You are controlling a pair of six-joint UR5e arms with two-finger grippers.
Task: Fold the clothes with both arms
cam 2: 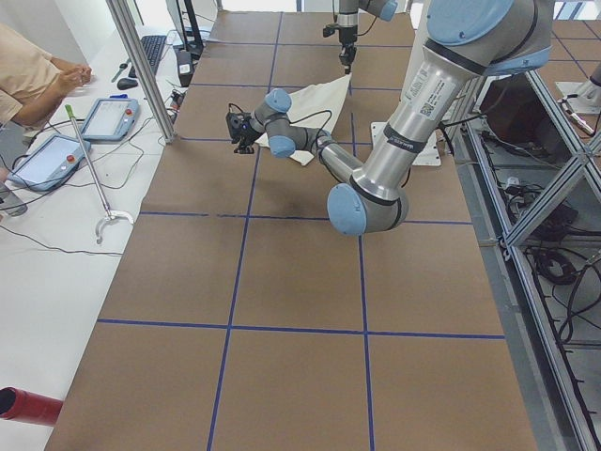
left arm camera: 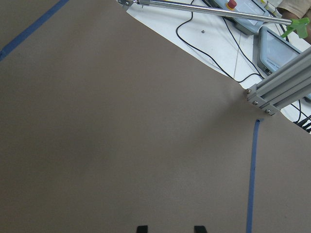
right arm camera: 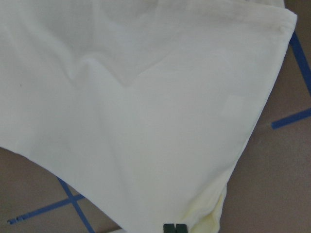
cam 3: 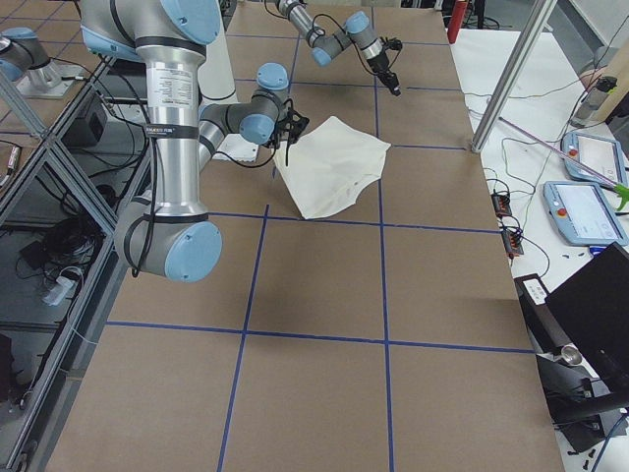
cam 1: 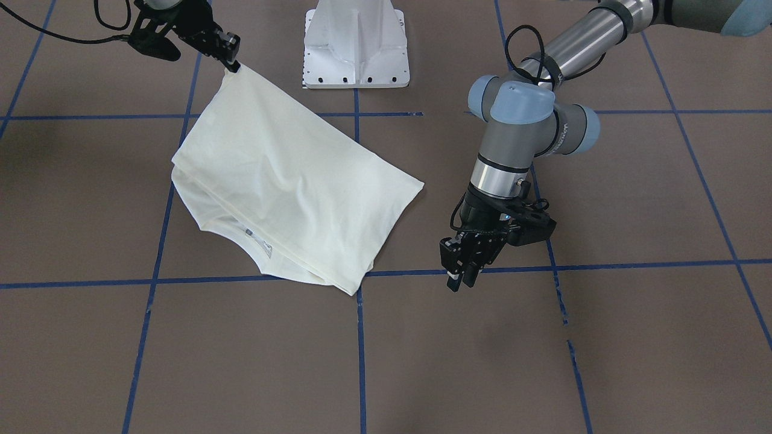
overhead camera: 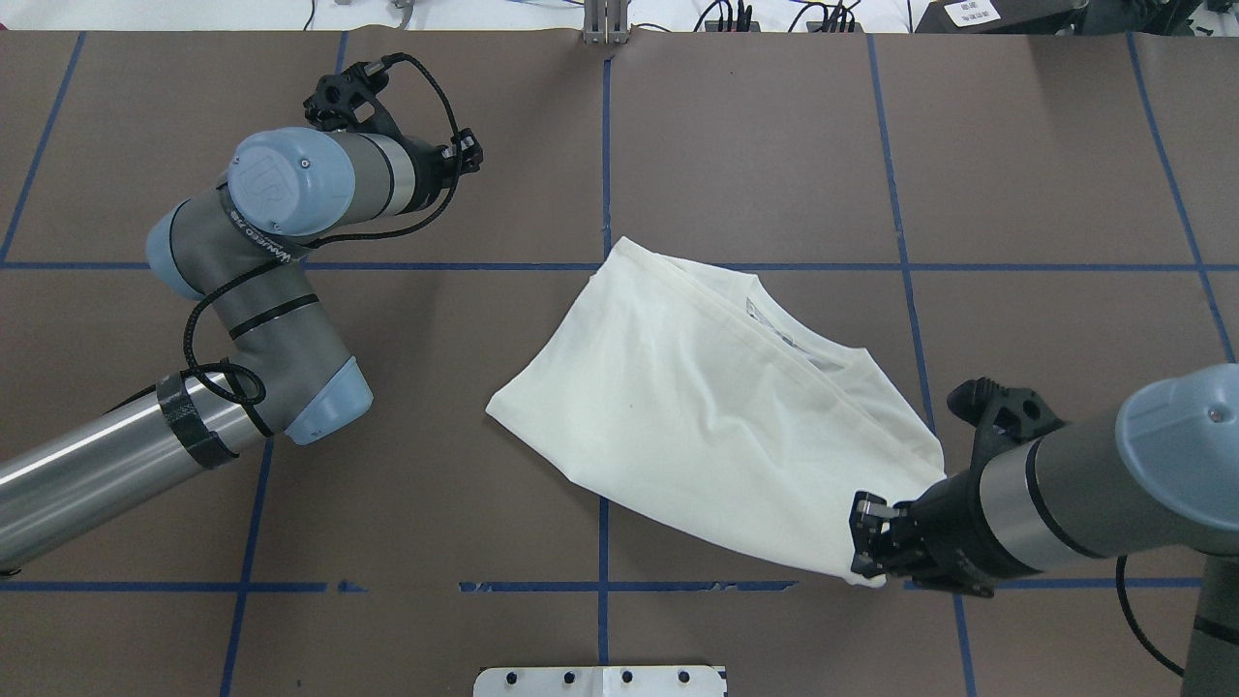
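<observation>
The cream shirt [cam 1: 283,181] lies folded over on the brown table, plain side up, with the collar and label [cam 1: 259,241] at one edge; the cat print is hidden. It also shows in the overhead view [overhead camera: 716,407]. My right gripper [overhead camera: 868,557] is shut on one corner of the shirt and lifts it, so the cloth slopes up to it [cam 1: 232,63]; its closed fingertips pinch the cloth in the right wrist view [right arm camera: 174,227]. My left gripper [cam 1: 461,278] is open and empty, above bare table beside the shirt [overhead camera: 469,153]. Its fingertips [left arm camera: 141,228] show apart.
The white pedestal base [cam 1: 356,54] stands at the robot's side of the table. Blue tape lines [cam 1: 360,337] grid the brown surface. Beyond the table's far edge are a metal post [cam 2: 141,66], tablets [cam 2: 108,117], cables and an operator [cam 2: 28,80].
</observation>
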